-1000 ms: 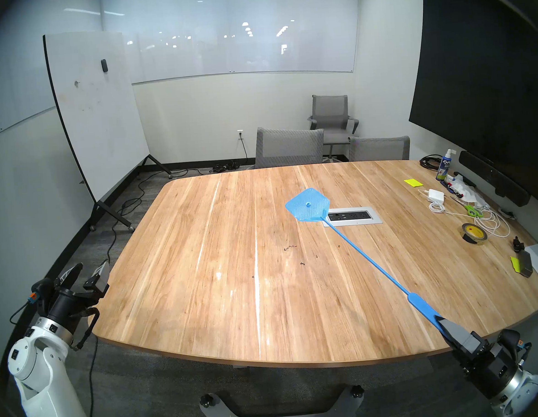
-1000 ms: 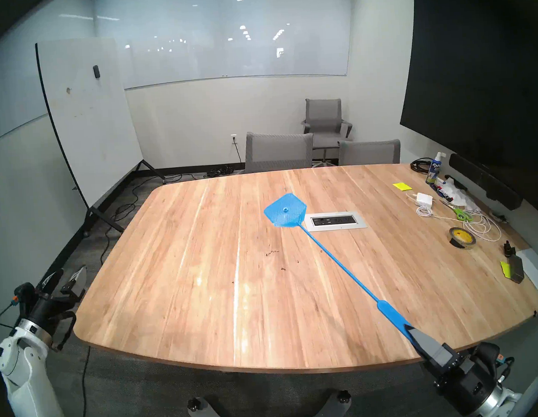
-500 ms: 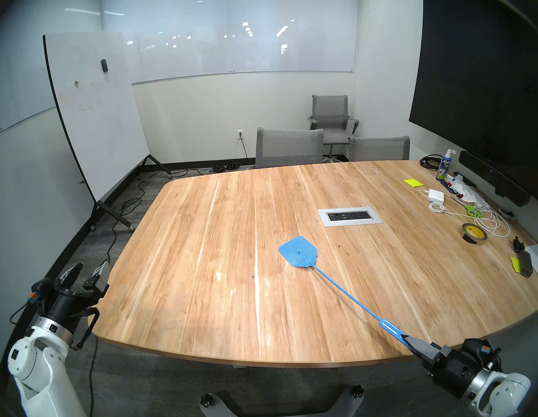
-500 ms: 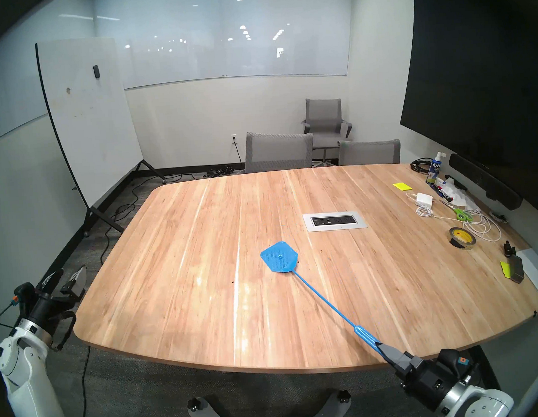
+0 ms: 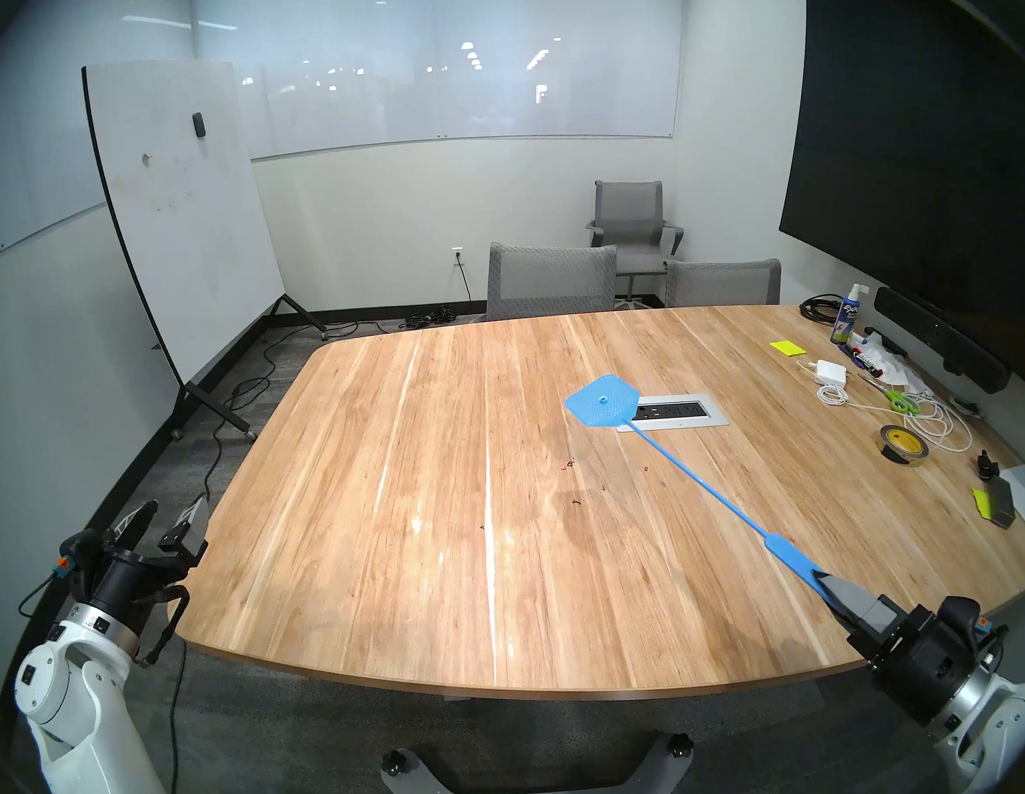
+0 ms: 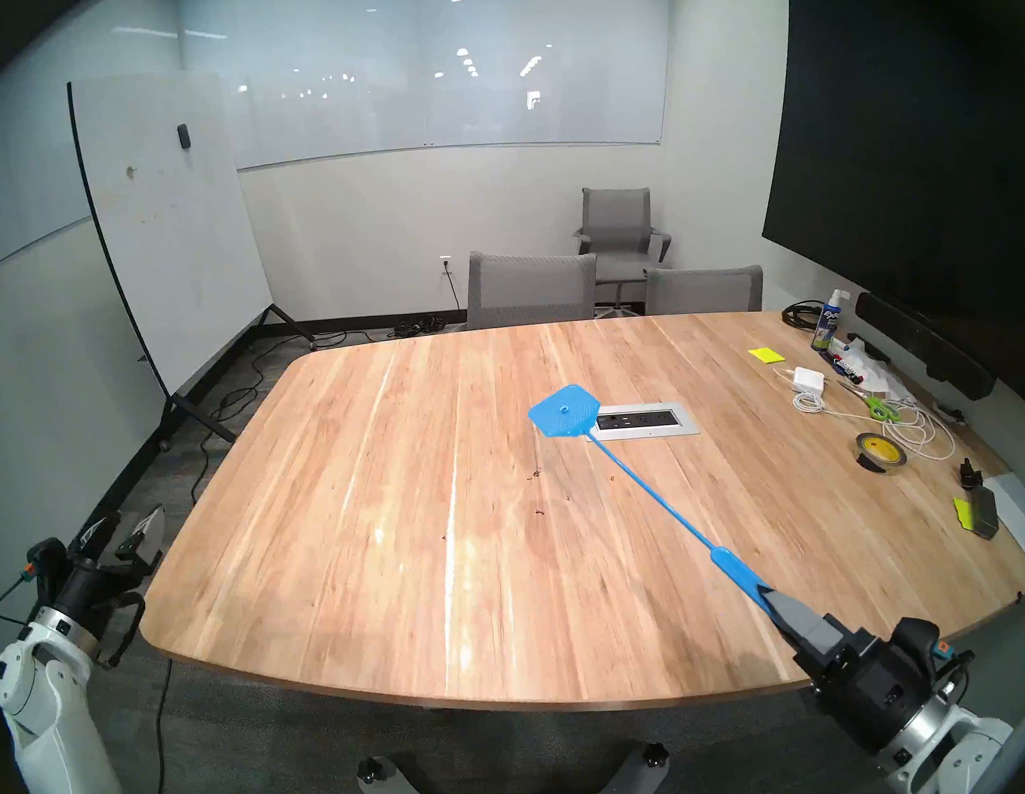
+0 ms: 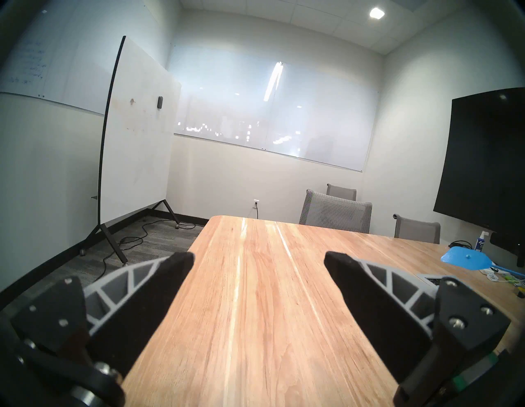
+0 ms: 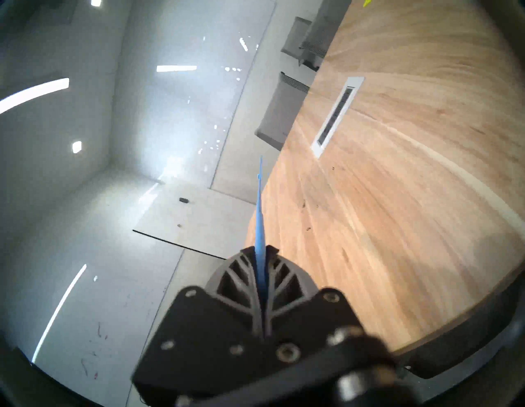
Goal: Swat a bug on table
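- Roughly mid-table (image 5: 389,577): bug (image 5: 576,502) — dark speck, maybe more crumbs nearby, hard to tell.
- Blue swatter (image 5: 604,401) raised above, clenched in right gripper (image 5: 829,592).
- Left gripper (image 5: 164,520) released, idle off table's edge.
- Step: wind-up — next needs a downward strike over the speck.

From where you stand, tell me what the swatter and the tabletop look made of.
Swatter: likely molded plastic, uniform bright blue, thin perforated head on a slim stalk. Table: seemingly wood planks, streaky grain, smooth semi-gloss finish reflecting the ceiling lights; could be veneer.
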Action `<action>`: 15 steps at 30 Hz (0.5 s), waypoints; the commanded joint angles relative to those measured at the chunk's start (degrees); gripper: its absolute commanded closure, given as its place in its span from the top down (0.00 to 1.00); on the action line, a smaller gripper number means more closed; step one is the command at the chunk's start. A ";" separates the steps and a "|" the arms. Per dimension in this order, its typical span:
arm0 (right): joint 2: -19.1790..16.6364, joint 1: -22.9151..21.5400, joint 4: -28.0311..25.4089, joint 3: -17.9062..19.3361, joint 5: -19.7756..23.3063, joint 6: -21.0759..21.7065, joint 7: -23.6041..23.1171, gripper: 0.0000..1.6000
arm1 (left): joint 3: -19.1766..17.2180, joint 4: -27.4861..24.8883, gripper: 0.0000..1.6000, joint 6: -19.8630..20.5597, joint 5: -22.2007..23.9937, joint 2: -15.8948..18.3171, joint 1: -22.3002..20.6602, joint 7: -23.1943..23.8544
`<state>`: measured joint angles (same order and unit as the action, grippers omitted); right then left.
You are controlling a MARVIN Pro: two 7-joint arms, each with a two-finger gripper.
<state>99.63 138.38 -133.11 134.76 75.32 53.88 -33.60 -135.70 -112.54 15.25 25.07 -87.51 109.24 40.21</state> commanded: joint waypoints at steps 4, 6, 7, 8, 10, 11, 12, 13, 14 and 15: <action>2.92 4.09 -4.06 2.36 1.85 -0.50 -7.24 0.00 | -0.08 -1.18 1.00 0.24 0.04 -0.10 0.01 0.03; 3.34 3.92 -3.97 1.57 0.76 -0.90 -6.90 0.00 | -0.10 -1.20 1.00 0.28 0.01 -0.13 0.00 0.04; 3.31 3.83 -3.76 0.79 0.07 -0.42 -5.50 0.00 | -0.11 -1.21 1.00 0.31 -0.01 -0.15 -0.01 0.05; 3.03 3.60 -3.24 -0.17 -0.89 -0.42 -4.79 0.00 | -0.12 -1.21 1.00 0.31 -0.02 -0.15 -0.02 0.06; 1.63 2.76 -0.90 -3.04 -3.49 0.91 -0.54 0.00 | -0.13 -1.12 1.00 0.25 -0.04 -0.14 -0.08 0.13; 1.63 2.76 -0.90 -3.04 -3.49 0.91 -0.54 0.00 | -0.13 -1.12 1.00 0.25 -0.04 -0.14 -0.08 0.13; 1.00 2.72 1.13 -4.73 -5.79 1.12 1.13 0.00 | -0.13 -1.01 1.00 0.20 -0.05 -0.11 -0.13 0.19; 1.06 4.13 4.40 -7.28 -9.26 1.12 2.70 0.00 | -0.14 -0.79 1.00 0.14 -0.09 -0.07 -0.24 0.24; 1.71 4.99 5.09 -8.11 -10.25 1.12 3.66 0.00 | -0.14 -0.70 1.00 0.14 -0.11 -0.06 -0.27 0.25; 2.39 5.75 6.50 -8.58 -11.41 1.12 5.21 0.00 | -0.14 -0.61 1.00 0.14 -0.13 -0.06 -0.31 0.27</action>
<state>101.56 141.62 -132.84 132.82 71.02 54.33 -34.62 -135.85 -112.57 15.48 24.85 -87.70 109.10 40.39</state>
